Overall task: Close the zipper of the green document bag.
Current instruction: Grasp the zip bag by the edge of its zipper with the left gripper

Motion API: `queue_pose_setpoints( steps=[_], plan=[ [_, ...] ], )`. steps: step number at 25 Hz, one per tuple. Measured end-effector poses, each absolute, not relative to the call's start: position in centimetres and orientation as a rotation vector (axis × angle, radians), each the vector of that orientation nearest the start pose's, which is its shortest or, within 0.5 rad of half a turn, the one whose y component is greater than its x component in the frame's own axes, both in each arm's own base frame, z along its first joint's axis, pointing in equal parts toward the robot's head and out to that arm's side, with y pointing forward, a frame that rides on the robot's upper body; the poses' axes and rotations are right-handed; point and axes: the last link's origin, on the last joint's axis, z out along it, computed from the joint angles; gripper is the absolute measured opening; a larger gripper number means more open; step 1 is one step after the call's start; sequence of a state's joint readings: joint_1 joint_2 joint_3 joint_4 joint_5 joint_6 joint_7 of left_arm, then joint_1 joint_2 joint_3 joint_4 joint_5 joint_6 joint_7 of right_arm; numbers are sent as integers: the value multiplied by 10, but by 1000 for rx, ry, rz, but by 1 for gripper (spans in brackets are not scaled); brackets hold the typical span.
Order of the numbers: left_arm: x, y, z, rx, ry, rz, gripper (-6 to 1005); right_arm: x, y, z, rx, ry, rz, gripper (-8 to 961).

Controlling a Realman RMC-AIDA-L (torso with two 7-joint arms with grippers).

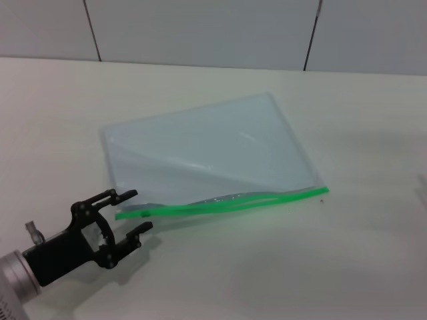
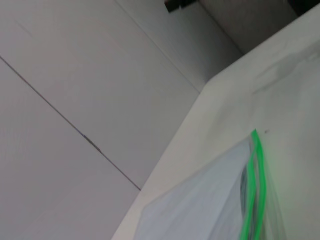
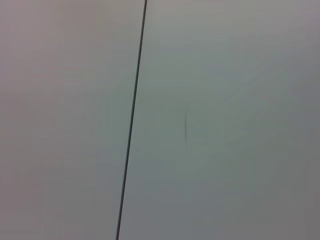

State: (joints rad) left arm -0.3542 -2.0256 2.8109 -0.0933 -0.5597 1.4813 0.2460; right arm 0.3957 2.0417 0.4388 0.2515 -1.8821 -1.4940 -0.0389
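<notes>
The left gripper (image 1: 133, 212) reaches in from the head view's seven o'clock corner on a black wrist with a silver forearm — its two black fingers (image 1: 117, 196) spread apart, pointing toward two o'clock — while the right arm is out of sight.

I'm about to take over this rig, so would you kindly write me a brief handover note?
Left gripper: open, at the left end of the zipper, gripping nothing.
Right gripper: out of view.
Bag: flat on the table, zipper edge toward the robot.
Done: approach only; the zipper gapes in the middle.
Left: grip the bag end, find the slider, which I cannot make out, and run it along.
</notes>
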Motion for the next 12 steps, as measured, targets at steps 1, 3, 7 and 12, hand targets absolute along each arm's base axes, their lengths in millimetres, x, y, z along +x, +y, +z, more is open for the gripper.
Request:
queue_pose_setpoints(
  steps=[1, 3, 7, 12],
  plan=[
    [-347, 241, -38, -2237, 400, -350, 579, 301, 305, 5, -1498, 250, 823, 891],
    [-348, 244, -39, -2243, 401, -330, 578, 301, 305, 5, -1498, 250, 823, 891],
    [-349, 252, -40, -2243, 396, -294, 578, 301, 305, 5, -1498, 252, 825, 891],
    [-346, 264, -39, -2229, 400, -273, 578, 301, 305, 5, -1499, 253, 827, 890]
  ],
)
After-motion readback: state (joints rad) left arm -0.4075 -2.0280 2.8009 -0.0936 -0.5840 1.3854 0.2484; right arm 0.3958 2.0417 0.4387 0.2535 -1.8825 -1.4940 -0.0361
